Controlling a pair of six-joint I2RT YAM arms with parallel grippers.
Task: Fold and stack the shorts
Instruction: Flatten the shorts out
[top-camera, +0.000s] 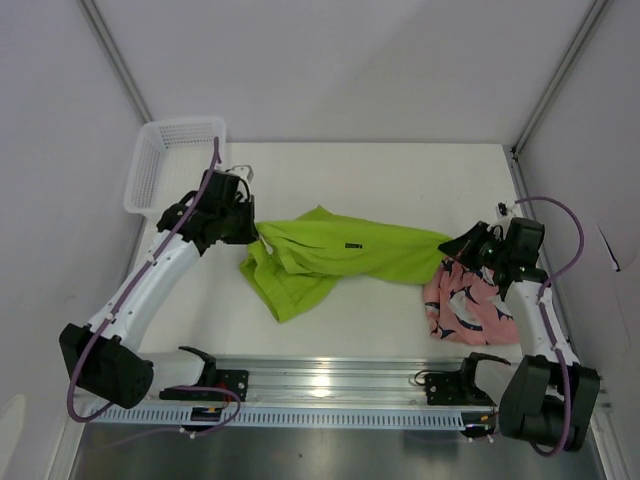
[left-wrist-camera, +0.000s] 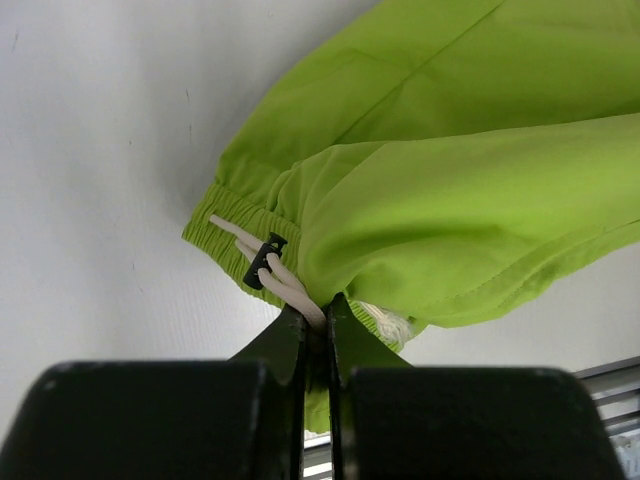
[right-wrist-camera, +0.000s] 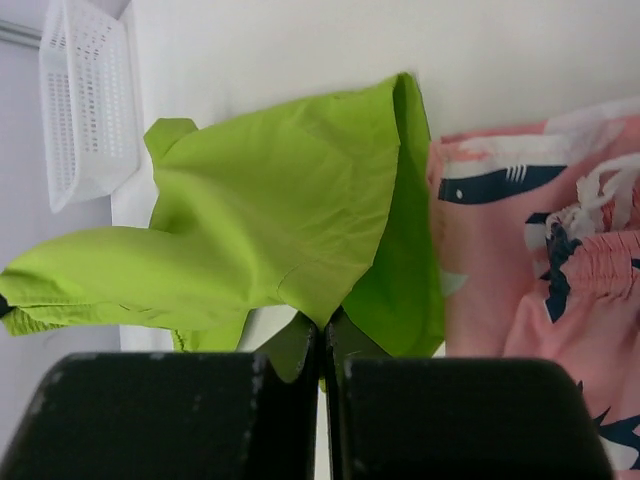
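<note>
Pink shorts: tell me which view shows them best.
Right wrist: the pink shorts fill its right side, print and waistband clear. Top external shows them small, partly under the right arm. Left wrist shows none.

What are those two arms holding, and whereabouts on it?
Both hold the lime green shorts: the left fingers pinch the waistband by the drawstring, the right fingers pinch a fabric edge at the opposite end.
</note>
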